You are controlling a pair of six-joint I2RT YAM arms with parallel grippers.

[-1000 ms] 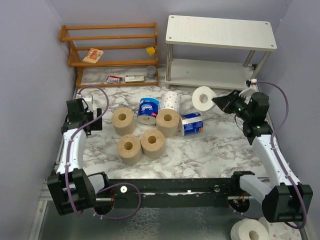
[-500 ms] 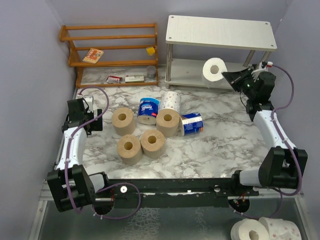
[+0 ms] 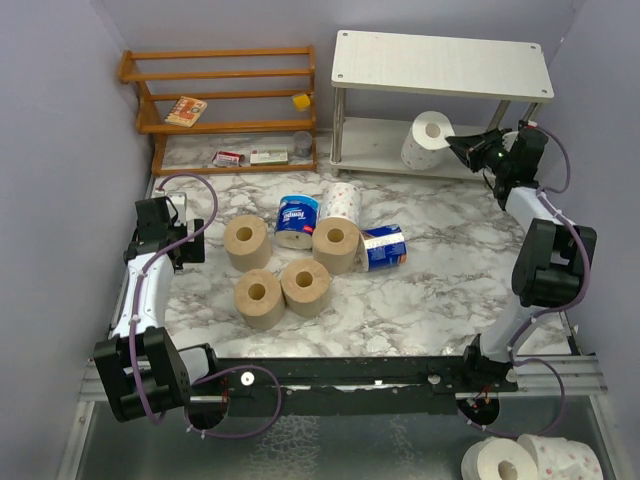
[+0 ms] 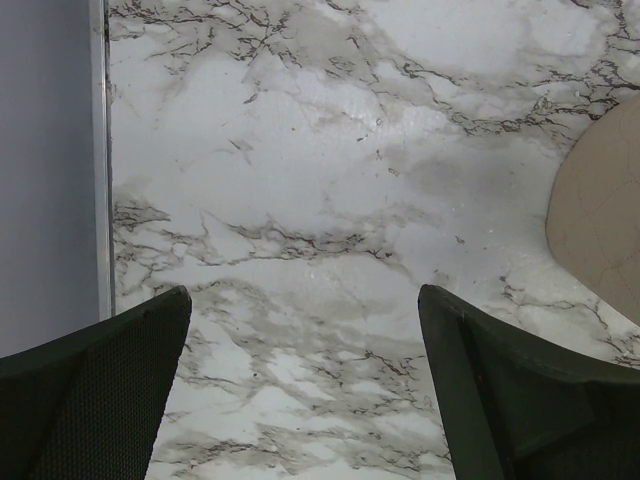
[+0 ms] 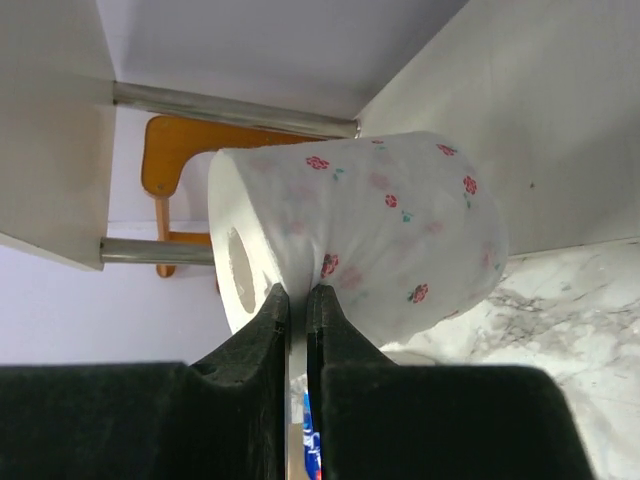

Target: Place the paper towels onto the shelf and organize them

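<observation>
Grip first: your right gripper [image 5: 297, 297] is closed almost completely on the white paper towel roll with small red flower dots [image 5: 375, 225]. The jaws pinch the paper at the roll's outer edge, because the roll is too fat to be taken across its body. That hold carries the roll upright, core facing up, between the two boards of the two-tier shelf of white boards on silver metal tube legs [image 3: 440, 62]. It sits over the right half of the lower board [image 3: 375, 135], towards its front edge. You cannot tell from these views whether the roll rests on the board or hangs just above it, so judge it as not yet released.

Your left gripper [image 4: 300, 390] stands wide and holds nothing. It is parked over the marble tabletop [image 3: 420, 290] near the left edge, with one roll just beside it, out of the working arm's way.

The other seven wait in a cluster at the tabletop's middle. These are four tan-brown paper rolls [image 3: 247, 240], two blue-and-white wrapped rolls [image 3: 297, 220] and a second white dotted roll [image 3: 343, 203]. A spot towards one end of the board would leave room for them.
</observation>
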